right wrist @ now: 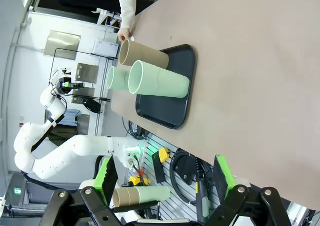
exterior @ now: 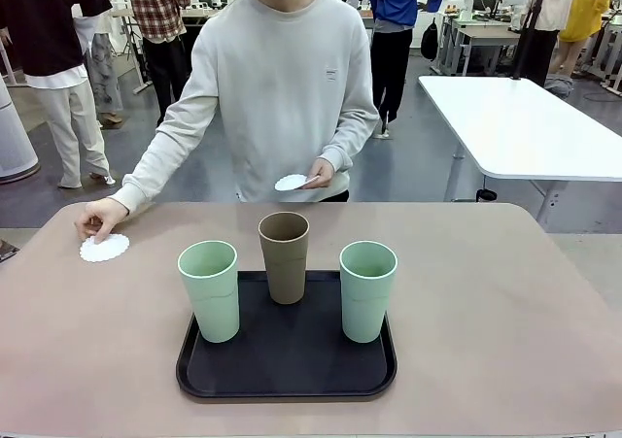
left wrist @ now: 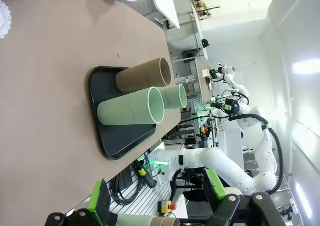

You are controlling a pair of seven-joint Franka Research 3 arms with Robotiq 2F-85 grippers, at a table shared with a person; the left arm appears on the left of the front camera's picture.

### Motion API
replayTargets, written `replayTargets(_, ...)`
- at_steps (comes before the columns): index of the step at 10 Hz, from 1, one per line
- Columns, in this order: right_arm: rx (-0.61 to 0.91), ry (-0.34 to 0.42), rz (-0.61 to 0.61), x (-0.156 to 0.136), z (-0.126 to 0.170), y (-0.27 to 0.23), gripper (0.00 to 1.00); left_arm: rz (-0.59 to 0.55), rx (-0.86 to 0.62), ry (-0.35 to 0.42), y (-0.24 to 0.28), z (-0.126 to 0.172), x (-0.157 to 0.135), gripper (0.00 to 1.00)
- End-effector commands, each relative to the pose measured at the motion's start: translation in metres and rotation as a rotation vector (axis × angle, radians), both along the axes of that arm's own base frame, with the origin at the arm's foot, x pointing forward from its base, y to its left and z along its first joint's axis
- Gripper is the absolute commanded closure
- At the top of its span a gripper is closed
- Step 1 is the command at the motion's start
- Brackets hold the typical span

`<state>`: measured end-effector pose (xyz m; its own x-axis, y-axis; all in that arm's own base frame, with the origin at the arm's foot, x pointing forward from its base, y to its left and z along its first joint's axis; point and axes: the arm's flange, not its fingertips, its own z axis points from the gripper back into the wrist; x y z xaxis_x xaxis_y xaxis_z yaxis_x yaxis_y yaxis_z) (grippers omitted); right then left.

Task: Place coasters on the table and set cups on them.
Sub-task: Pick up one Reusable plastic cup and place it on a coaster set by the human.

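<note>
Nearest the robot, the left gripper (left wrist: 155, 196) and the right gripper (right wrist: 166, 178) hang back from the near edge of the table (exterior: 486, 292), each with its jaws spread wide and nothing between them. Beyond them, on the near middle of the table, lies one black tray (exterior: 287, 389) carrying three upright cups: a mint green cup (exterior: 210, 290) at the robot's left, a second mint green cup (exterior: 367, 290) at its right, and a brown cup (exterior: 284, 256) between them, toward the tray's far rim. Farther off, near the far left corner, one coaster (exterior: 104, 249) lies flat on the table with the fingertips of a person's hand (exterior: 100, 219) on its far edge. Farthest, past the far edge, the person's other hand (exterior: 319, 174) holds a second coaster (exterior: 291, 182) above the floor; whether more are stacked under it cannot be told. By this evidence the task is at an early stage: one coaster is down, at least one awaits placing, and no cup has left the tray.
</note>
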<state>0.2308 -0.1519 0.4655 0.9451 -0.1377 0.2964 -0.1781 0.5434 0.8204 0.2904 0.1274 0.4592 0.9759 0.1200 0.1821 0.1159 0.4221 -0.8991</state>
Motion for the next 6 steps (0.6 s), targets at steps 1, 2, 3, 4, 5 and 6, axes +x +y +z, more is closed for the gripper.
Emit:
replayTargets(1,0.001,0.002,0.002,0.0004,-0.0005,-0.0001,0.0,-0.001,-0.018,-0.009,0.0026,0.0003,-0.001,0.0)
replayTargets(2,0.001,0.002,0.002,0.0004,-0.0005,-0.0001,0.0,-0.001,-0.018,-0.009,0.0026,0.0003,-0.001,0.0)
replayTargets(3,0.001,0.002,0.002,0.0004,-0.0005,-0.0001,0.0,-0.001,-0.018,-0.009,0.0026,0.0003,-0.001,0.0)
replayTargets(4,0.001,0.002,0.002,0.0004,-0.0005,-0.0001,0.0,-0.001,-0.018,-0.009,0.0026,0.0003,-0.001,0.0)
replayTargets(5,0.001,0.002,0.002,0.0004,-0.0005,-0.0001,0.0,-0.001,-0.018,-0.009,0.0026,0.0003,-0.001,0.0)
replayTargets(6,0.001,0.002,0.002,0.0004,-0.0005,-0.0001,0.0,-0.001,-0.018,-0.009,0.0026,0.0003,-0.001,0.0)
